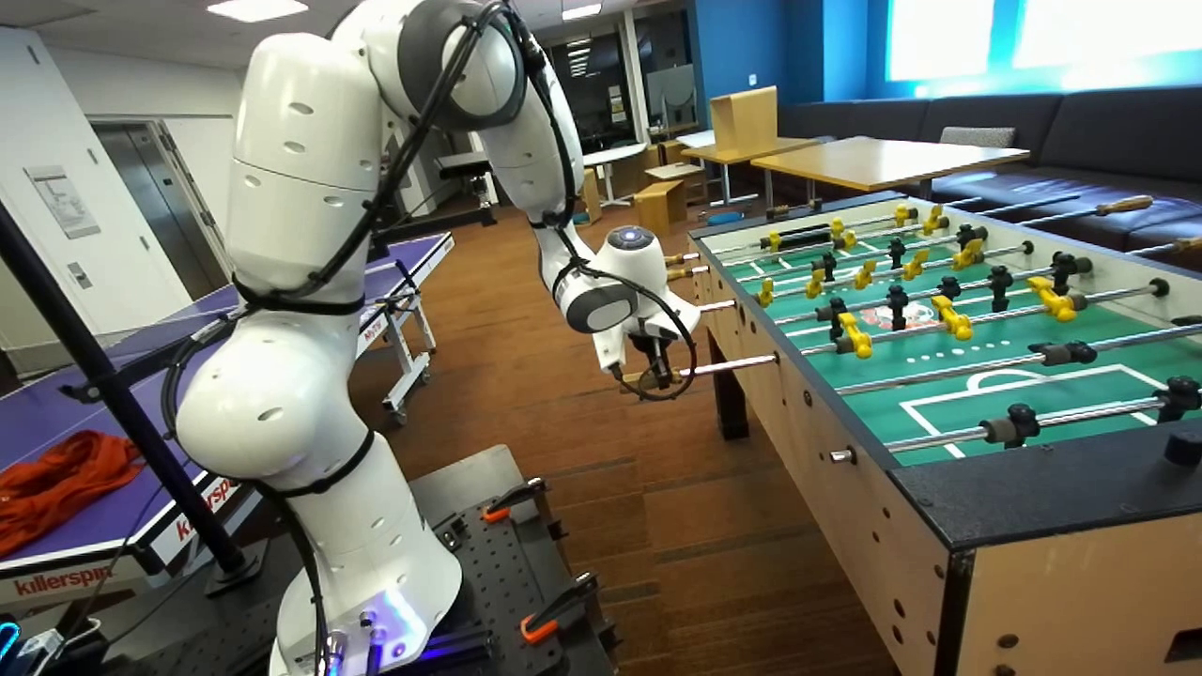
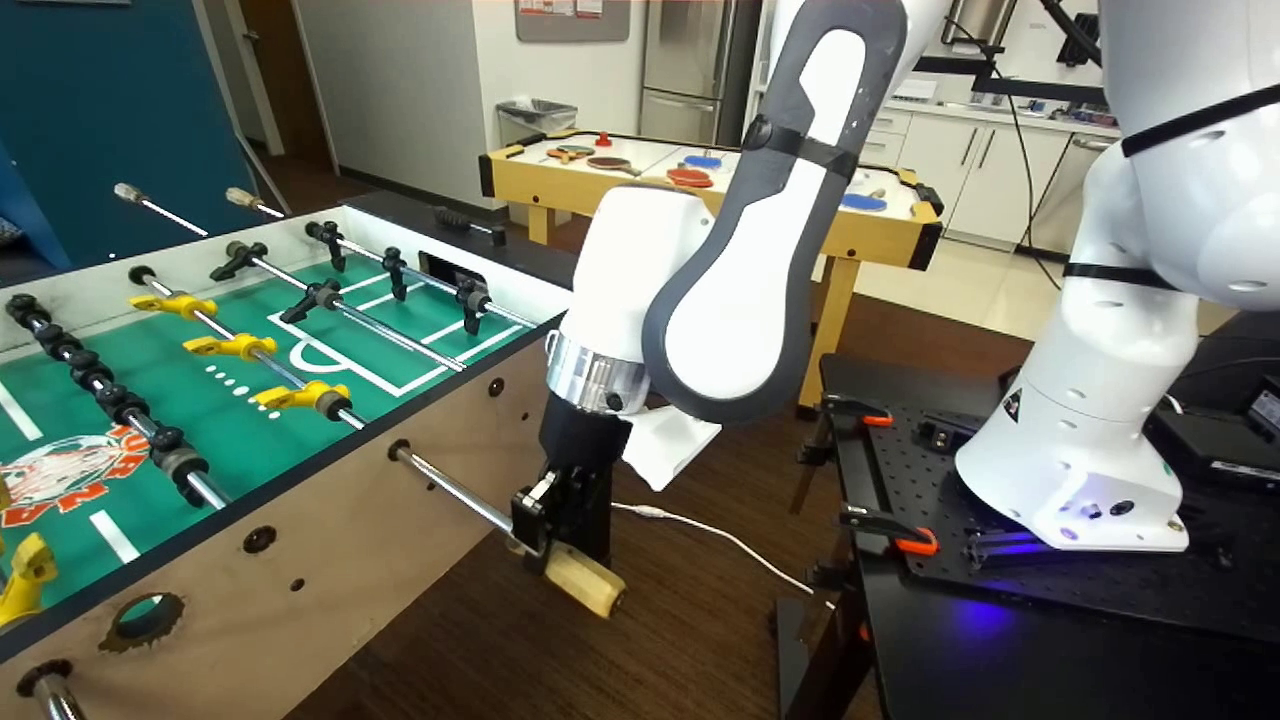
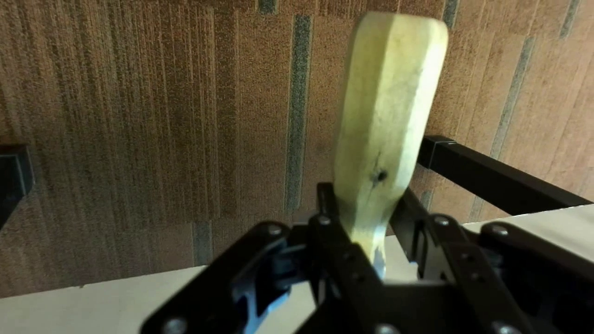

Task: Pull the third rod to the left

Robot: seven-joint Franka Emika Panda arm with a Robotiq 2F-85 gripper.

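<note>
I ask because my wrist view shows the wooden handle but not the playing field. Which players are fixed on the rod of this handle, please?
Observer: The rod of the wooden handle carries three yellow players.
Operator: Thank you. Is it the third rod, counting from one end?
Observer: Yes. In an exterior view, two rods with black players lie between it and the nearest end of the foosball table.
Operator: If I pull it outward, is there some space for the yellow players?
Observer: Probably some. In an exterior view, bare metal shows between the bumper beside the nearest yellow player and the table's near wall.
</note>
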